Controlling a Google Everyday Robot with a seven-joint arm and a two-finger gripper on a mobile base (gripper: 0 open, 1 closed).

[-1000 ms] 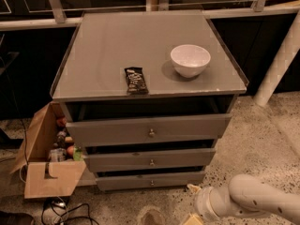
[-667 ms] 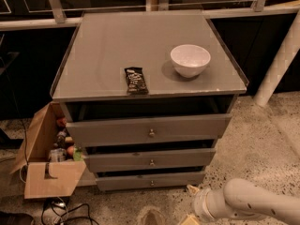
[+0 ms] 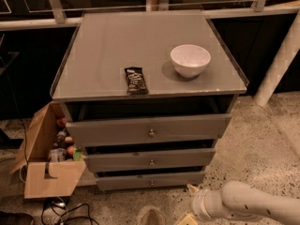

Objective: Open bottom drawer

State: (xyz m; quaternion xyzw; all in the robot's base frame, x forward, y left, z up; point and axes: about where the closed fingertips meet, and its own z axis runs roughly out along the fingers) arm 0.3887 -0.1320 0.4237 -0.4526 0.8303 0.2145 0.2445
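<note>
The grey cabinet has three drawers, each pulled out slightly, each with a small brass knob. The bottom drawer (image 3: 150,180) is the lowest one, with the shortest front and a knob (image 3: 151,183) at its centre; it sits close to the speckled floor. My white arm (image 3: 243,203) comes in from the lower right. My gripper (image 3: 188,218) is at the bottom edge of the view, below and right of the bottom drawer's knob, apart from the drawer. A small part of it is cut off by the frame edge.
A white bowl (image 3: 190,60) and a dark snack bar (image 3: 136,80) lie on the cabinet top (image 3: 108,46). An open cardboard box (image 3: 44,161) with bottles stands left of the cabinet. Cables (image 3: 56,210) lie on the floor at lower left. A white post (image 3: 281,55) stands at right.
My arm has shifted a little to the left, toward the cabinet's lower front. The drawers, bowl and bar have not moved.
</note>
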